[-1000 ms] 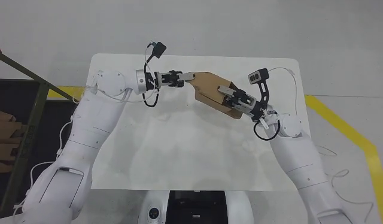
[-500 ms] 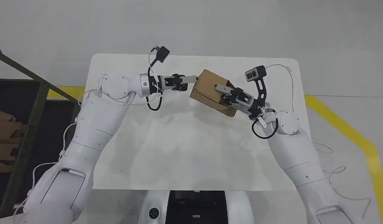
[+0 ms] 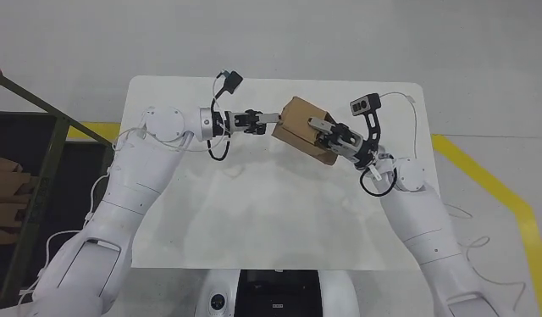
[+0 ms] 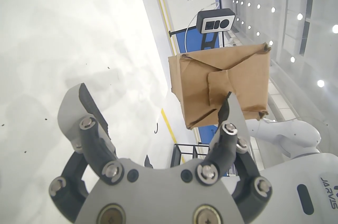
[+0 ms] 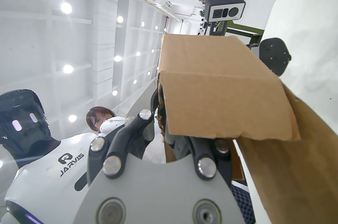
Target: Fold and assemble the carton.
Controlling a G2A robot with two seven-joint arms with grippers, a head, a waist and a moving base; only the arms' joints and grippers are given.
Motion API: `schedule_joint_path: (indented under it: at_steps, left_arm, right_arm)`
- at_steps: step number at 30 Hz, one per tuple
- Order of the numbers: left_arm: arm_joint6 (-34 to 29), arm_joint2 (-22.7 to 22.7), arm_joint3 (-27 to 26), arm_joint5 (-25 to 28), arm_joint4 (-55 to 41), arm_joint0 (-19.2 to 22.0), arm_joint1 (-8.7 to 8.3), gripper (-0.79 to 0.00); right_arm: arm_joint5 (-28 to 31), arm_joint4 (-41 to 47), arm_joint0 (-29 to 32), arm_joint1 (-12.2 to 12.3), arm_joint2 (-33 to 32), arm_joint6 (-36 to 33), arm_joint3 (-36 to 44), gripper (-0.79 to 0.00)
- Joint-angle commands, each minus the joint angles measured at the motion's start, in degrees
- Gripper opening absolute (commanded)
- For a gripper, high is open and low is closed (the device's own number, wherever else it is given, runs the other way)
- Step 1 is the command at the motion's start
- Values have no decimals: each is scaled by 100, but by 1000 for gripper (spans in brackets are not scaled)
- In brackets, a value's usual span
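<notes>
The brown carton [image 3: 301,127] is held above the white table [image 3: 254,224] at its far middle, formed into a box. Its folded end flaps [image 4: 221,82] face the left wrist camera. My right gripper [image 3: 325,134] is shut on one carton wall [image 5: 219,93]; one finger [image 5: 144,119] lies outside the wall and the other is hidden behind the cardboard. My left gripper [image 3: 271,119] is open just beside the carton's left end. In the left wrist view the left gripper [image 4: 155,103] has one fingertip [image 4: 228,106] in front of the flaps; contact is unclear.
Each arm carries a small camera on a stalk, one [image 3: 229,81] by the left wrist and one [image 3: 364,107] by the right. The table's right corner [image 3: 415,88] is close behind the right arm. A dark rack [image 3: 25,173] stands left of the table.
The right gripper has tipped the carton up from a flatter pose and lifted it slightly. The left gripper has followed, staying at the carton's left end.
</notes>
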State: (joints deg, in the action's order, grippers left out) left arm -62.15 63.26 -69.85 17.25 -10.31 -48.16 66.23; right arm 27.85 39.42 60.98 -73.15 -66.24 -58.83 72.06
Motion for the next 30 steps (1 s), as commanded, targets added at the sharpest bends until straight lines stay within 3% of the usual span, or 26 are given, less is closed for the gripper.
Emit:
schedule_joint_path:
  at_steps: [1, 30]
  left_arm:
    - [-8, -22, 1, 11, -23, 23, 5, 0]
    - [-217, -355, 266, 76, -315, 298, 76, 0]
  right_arm:
    - [1, -4, -3, -3, 9, -5, -10, -785]
    - [-26, 100, -155, -66, 161, -242, -182, -785]
